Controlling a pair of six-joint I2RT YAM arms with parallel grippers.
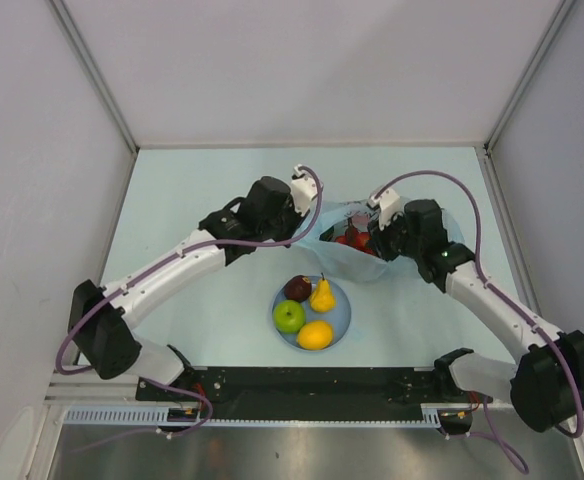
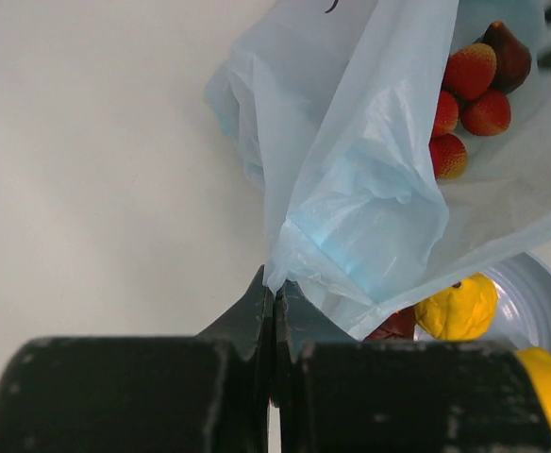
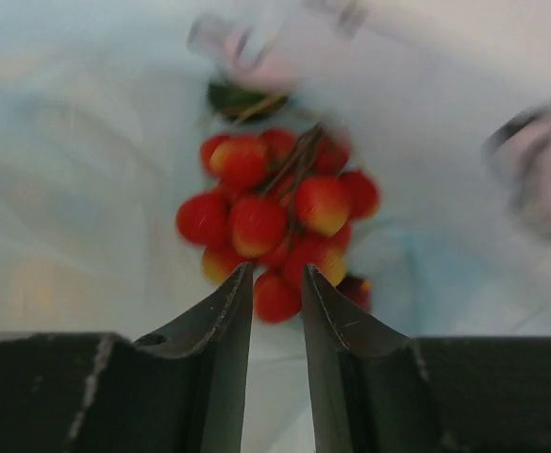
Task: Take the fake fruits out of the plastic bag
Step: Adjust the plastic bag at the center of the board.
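From above: pale blue-green desk point(image 1: 422, 320) boxed in by plain grey walls point(image 1: 302, 70); light-blue plate point(image 1: 340, 320) toward the near edge, carrying green apple point(image 1: 289, 317), lemon point(image 1: 315, 334), pear point(image 1: 322, 296) and dark red fruit point(image 1: 297, 288). Just behind it, the plastic bag point(image 1: 357, 268), red fruits point(image 1: 352, 238) inside. At the left wrist: left fingers point(image 2: 257, 310) pressed together on a pinch of bag edge, bare desk alongside. At the right wrist, blurred: right fingers point(image 3: 236, 294) narrowly apart inside the bag, lowest red fruit at the gap — gripped or not, cannot tell.
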